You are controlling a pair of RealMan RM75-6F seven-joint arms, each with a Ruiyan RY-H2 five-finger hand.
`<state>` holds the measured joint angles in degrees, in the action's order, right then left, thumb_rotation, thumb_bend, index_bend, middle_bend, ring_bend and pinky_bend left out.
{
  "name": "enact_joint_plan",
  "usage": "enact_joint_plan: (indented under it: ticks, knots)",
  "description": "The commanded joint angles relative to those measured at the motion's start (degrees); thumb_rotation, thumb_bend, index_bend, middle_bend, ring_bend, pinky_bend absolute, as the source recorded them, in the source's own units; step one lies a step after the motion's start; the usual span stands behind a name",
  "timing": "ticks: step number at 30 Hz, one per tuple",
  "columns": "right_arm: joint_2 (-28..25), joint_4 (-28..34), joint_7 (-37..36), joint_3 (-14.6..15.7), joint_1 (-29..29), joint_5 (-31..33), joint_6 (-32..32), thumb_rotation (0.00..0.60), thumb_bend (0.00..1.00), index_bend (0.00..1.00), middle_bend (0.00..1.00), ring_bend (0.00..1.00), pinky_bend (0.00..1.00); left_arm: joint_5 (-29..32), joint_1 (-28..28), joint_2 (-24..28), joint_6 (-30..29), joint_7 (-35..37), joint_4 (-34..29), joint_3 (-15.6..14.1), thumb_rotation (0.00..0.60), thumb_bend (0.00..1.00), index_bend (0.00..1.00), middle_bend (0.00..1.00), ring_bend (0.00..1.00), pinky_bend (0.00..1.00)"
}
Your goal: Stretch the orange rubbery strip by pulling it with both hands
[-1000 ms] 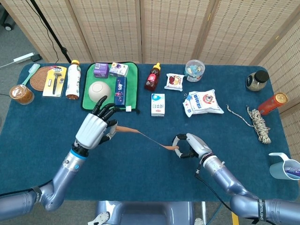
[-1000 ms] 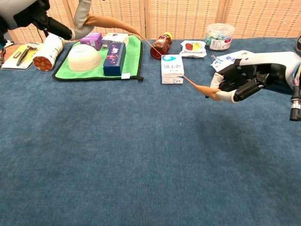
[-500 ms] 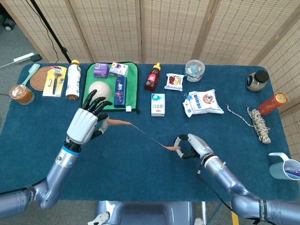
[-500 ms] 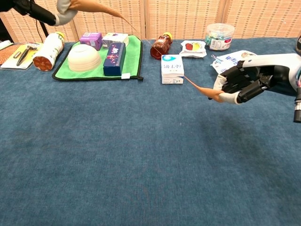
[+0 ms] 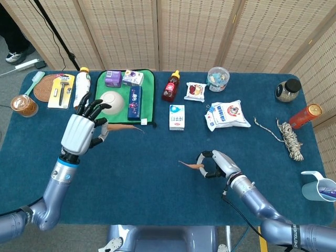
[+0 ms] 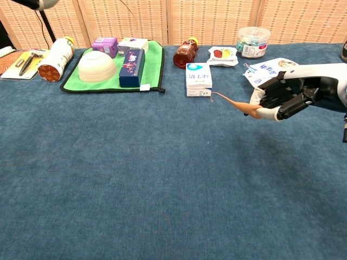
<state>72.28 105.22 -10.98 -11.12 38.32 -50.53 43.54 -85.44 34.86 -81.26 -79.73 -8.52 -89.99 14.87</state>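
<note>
The orange rubbery strip is in two separate pieces with a bare gap of blue cloth between them. My left hand (image 5: 80, 132), fingers spread upward, holds one piece (image 5: 126, 126) by its thumb side, just in front of the green mat. My right hand (image 5: 214, 163) pinches the other short piece (image 5: 189, 165), whose thin tail points left. In the chest view the right hand (image 6: 286, 97) holds that orange stub (image 6: 238, 103) above the table. Only a sliver of the left hand (image 6: 38, 2) shows at the top edge there.
A green mat (image 5: 149, 100) carries a white bowl (image 5: 112, 100) and small boxes. A sauce bottle (image 5: 170, 86), a white carton (image 5: 177, 116), snack bags (image 5: 227, 115), a rope (image 5: 289, 137) and a red can (image 5: 305, 115) lie further back and right.
The taut strip between the hands has parted into two pieces. My left hand moved further left and up with its piece; the right hand stayed almost still, its stub now slack.
</note>
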Motion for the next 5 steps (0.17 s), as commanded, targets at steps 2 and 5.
enact_joint_plan:
  ticks: [2,5]
  knots:
    - [0.0,0.02,-0.03,-0.04,-0.04,-0.16,-0.03,0.6,0.52,0.68,0.33,0.24,0.11,-0.94,-0.02,0.3,0.49,0.11,-0.5,-0.89,0.6,0.41,0.75,0.32,0.19,0.0]
    - [0.1,-0.03,-0.09,-0.06,-0.04,-0.16,-0.1,0.6,0.52,0.68,0.33,0.24,0.11,-1.61,0.08,-0.29,0.75,-0.25,-0.67,-1.67,0.6,0.41,0.75,0.32,0.19,0.0]
